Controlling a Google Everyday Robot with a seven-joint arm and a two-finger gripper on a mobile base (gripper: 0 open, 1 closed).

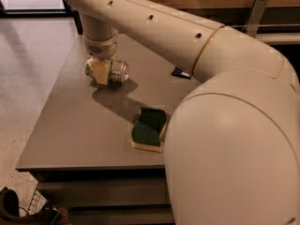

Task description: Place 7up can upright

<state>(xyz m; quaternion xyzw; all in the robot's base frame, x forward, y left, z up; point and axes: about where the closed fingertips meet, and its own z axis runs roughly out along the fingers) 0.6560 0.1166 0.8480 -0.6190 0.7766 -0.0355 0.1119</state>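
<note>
- Upper left of the frame: the gripper (100,73) points down, its fingers closed around the 7up can (120,71).
- The can lies sideways, low over the grey table (65,125). Its shiny silver ends show, but its body is mostly hidden.
- Judgement: the can is grasped but not yet upright, so turning it and setting it down remain.

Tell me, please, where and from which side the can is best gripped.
Grip the can round its middle, coming from straight above. It lies on its side at the table, silver ends pointing left and right, so its curved wall offers front and back faces to the jaws. The gripper is right there, pointing down and closed across the can's middle.
</note>
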